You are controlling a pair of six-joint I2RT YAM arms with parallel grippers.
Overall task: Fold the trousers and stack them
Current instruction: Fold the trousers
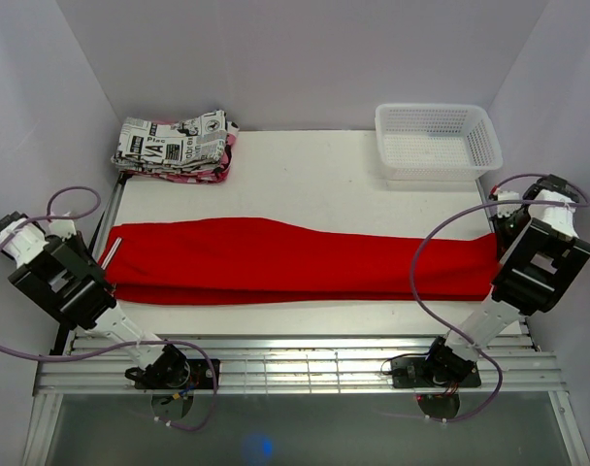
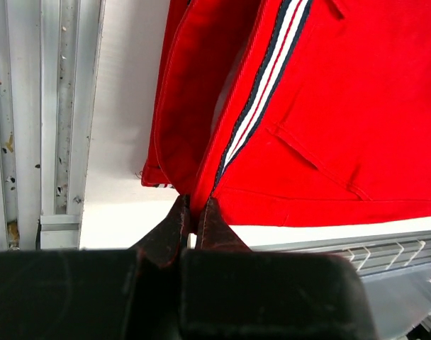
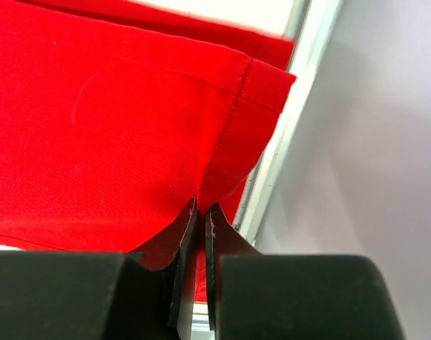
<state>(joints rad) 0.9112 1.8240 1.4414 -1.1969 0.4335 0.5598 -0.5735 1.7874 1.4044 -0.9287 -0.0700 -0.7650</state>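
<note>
Soft, limp red trousers (image 1: 295, 260), lying doubled lengthwise across the table from 9 to 3 o'clock and likely best held at waistband and hems, with the white basket (image 1: 436, 167) at 1 o'clock holding nothing, my left gripper (image 2: 193, 207) and right gripper (image 3: 203, 210) each clamped on an end.
</note>
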